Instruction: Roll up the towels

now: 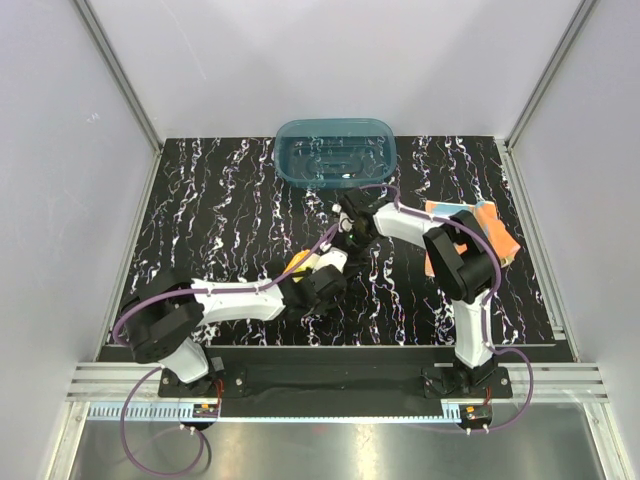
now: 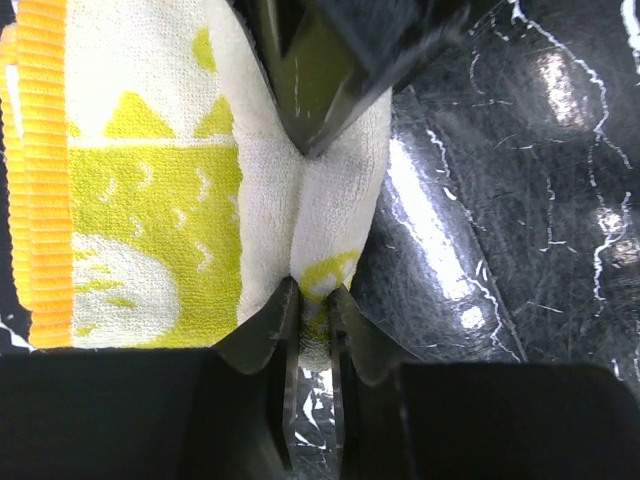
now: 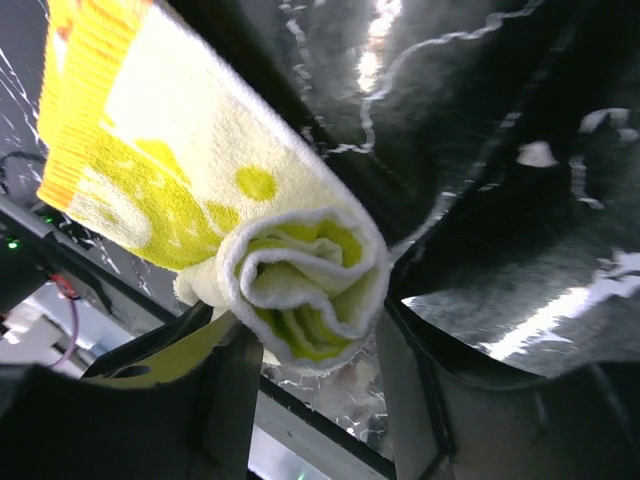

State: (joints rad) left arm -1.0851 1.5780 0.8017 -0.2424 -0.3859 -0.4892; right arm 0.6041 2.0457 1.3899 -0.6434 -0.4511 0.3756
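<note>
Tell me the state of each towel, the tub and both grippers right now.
yellow towel: partly rolled, the rest flat.
orange towel: lying at the right, partly hidden by the right arm; rolled or not, cannot tell.
tub: upright, no lid.
left gripper: jaws shut on one end of the yellow towel's roll.
right gripper: jaws open, either side of the roll's other end.

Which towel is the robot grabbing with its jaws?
The yellow towel, rolled up in the middle: both pairs of jaws are at it. The orange towel lies off to the right, away from any jaws.
</note>
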